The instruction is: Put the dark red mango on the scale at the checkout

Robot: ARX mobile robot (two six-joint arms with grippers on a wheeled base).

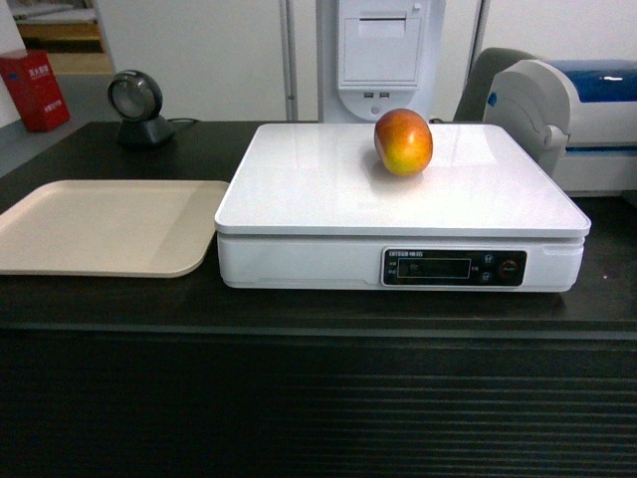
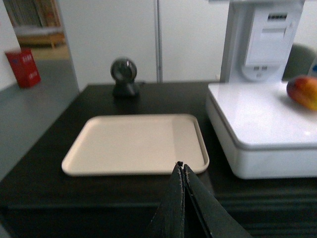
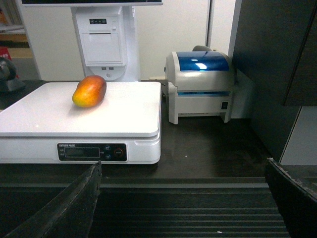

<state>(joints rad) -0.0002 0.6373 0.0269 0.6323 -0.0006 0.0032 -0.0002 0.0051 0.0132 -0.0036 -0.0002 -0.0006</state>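
We are seeing the dark red-and-yellow oval mango (image 1: 403,141) resting on the glossy white rectangular scale (image 1: 328,189); our left gripper (image 2: 181,166) is pinching together, our right gripper (image 3: 183,171) spreading wide.

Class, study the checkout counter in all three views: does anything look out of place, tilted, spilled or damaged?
Nothing stands out. The dark red mango lies on the scale, toward its back edge, intact. The scale sits flat on the checkout beside the beige tray, which lies flat. No spills or damage are visible.
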